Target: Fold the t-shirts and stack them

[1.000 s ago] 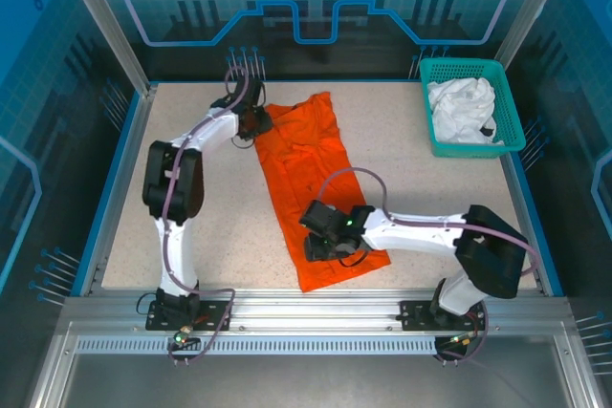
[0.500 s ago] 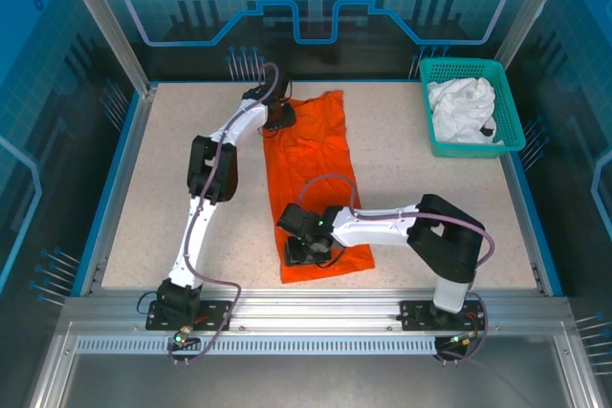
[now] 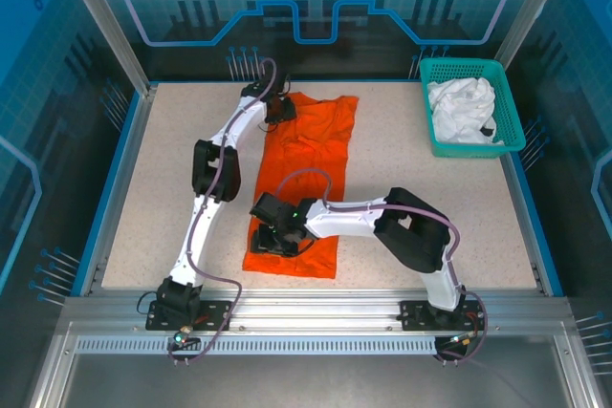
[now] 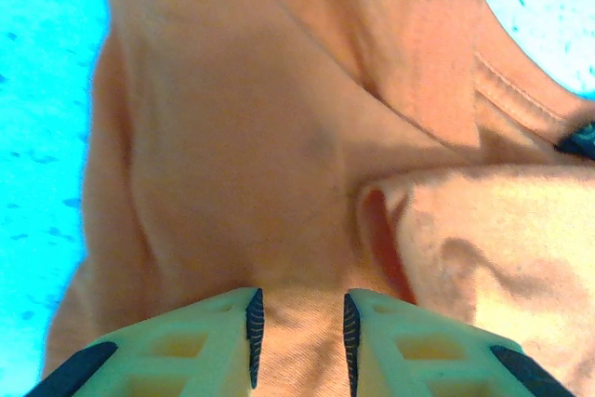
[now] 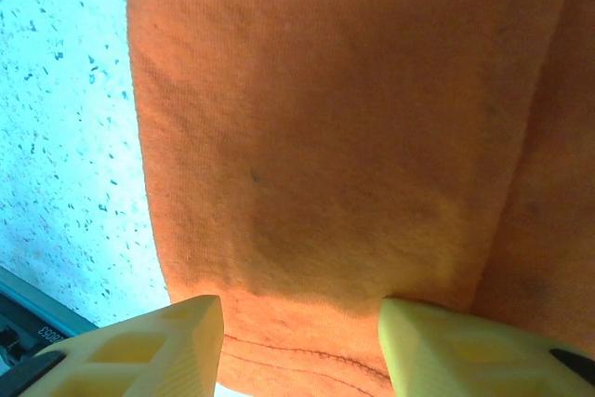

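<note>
The orange t-shirt [image 3: 311, 155] lies folded into a long strip on the table, running from the far middle toward the near edge. My left gripper [image 3: 277, 110] sits at its far left corner. In the left wrist view its jaws [image 4: 302, 327] stand a little apart, with flat orange cloth [image 4: 242, 137] between the pads and not pinched. My right gripper [image 3: 277, 236] rests on the strip's near end. Its fingers [image 5: 297, 327] are spread wide over the hem of the orange cloth [image 5: 325, 118]. The white t-shirt [image 3: 461, 107] lies crumpled in the basket.
The teal lattice basket [image 3: 459, 66] stands at the far right corner. Bare speckled tabletop [image 3: 430, 207] lies right of the strip, and more lies left of it. A blue raised rim and glass walls enclose the table.
The shirt's near end slid left with my right gripper while its far end shifted right with my left gripper. The strip now lies almost straight. The left jaws have parted slightly.
</note>
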